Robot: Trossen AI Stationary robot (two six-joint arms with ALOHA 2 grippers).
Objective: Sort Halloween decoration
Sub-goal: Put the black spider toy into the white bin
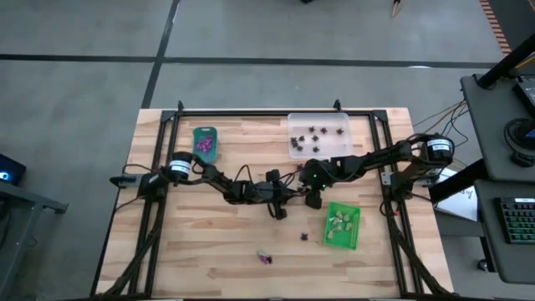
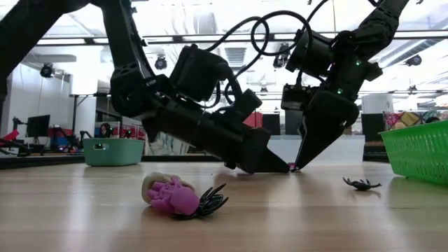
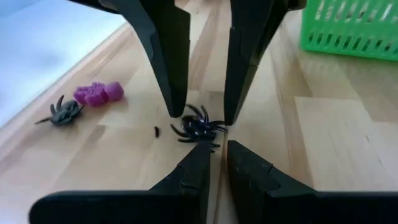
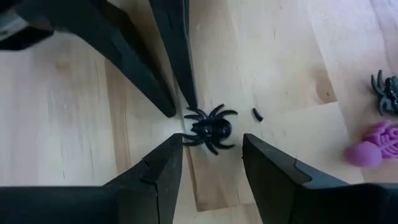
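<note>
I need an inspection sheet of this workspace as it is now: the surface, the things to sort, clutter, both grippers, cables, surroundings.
Surface: wooden table, black frame at its edges.
Job's things: black spider on the wood between both grippers; another black spider lies apart; purple trinket beside a black one; teal tray holds purple pieces, clear tray black ones, green tray pale ones.
Clutter: small black fragment near the spider.
Grippers: left gripper nearly shut and right gripper part open, tips at the same spider.
Cables: looped cables above the arms.
Surroundings: desk with keyboard beside the table.
</note>
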